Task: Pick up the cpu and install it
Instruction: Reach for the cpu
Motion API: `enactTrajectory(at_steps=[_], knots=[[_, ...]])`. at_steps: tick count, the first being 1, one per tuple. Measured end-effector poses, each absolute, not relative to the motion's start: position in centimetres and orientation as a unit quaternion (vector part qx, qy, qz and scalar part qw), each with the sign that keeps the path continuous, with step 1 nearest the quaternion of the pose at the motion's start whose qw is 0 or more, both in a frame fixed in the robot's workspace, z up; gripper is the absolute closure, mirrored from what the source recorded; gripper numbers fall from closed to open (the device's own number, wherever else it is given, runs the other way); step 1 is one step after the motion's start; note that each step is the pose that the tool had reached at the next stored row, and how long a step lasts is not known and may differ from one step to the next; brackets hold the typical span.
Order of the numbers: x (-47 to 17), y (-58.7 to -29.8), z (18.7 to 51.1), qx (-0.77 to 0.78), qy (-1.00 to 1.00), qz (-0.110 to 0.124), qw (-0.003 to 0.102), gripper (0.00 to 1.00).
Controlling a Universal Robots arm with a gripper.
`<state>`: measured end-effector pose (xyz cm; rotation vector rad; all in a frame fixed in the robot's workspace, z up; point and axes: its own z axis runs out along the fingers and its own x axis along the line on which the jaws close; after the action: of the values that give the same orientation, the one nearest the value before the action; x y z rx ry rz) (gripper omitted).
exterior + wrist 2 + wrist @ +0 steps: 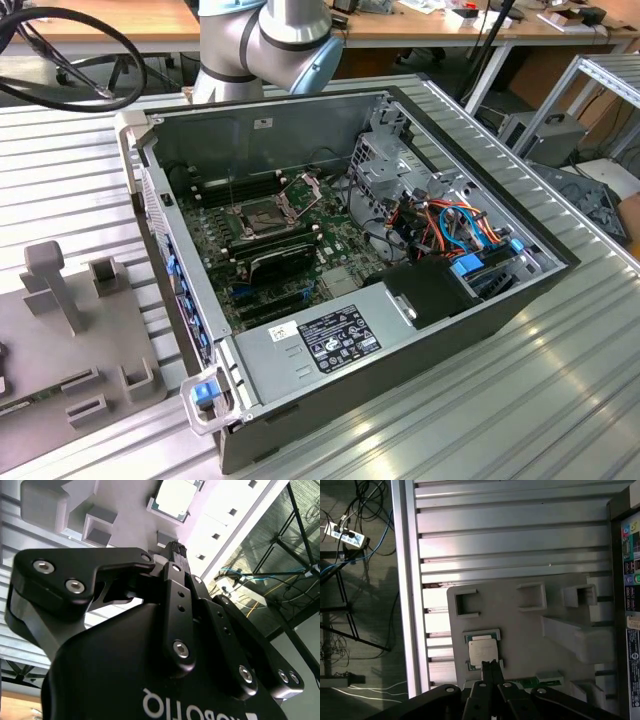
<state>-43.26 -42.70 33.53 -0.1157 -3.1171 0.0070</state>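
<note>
Cpu [482,651]: lies flat in its seat on the grey holder tray [520,630], outside the computer case [300,110]; not yet lifted.
Gripper [492,666]: fingertips drawn together with nothing between them, over one edge of the cpu in the first wrist view; not touching it.
Socket [258,214]: on the green motherboard [330,250], frame raised, apparently empty.
Progress: barely begun, I judge; pickup and installation both remain.

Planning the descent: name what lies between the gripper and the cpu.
In the first wrist view the gripper overlaps the edge of the cpu; nothing lies between them.
</note>
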Motion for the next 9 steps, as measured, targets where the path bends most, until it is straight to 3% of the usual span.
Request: enactTrajectory(at_steps=[9], knots=[[-43.27, -42.83, 33.48, -0.037, -0.999, -0.003, 0.011, 0.89]])
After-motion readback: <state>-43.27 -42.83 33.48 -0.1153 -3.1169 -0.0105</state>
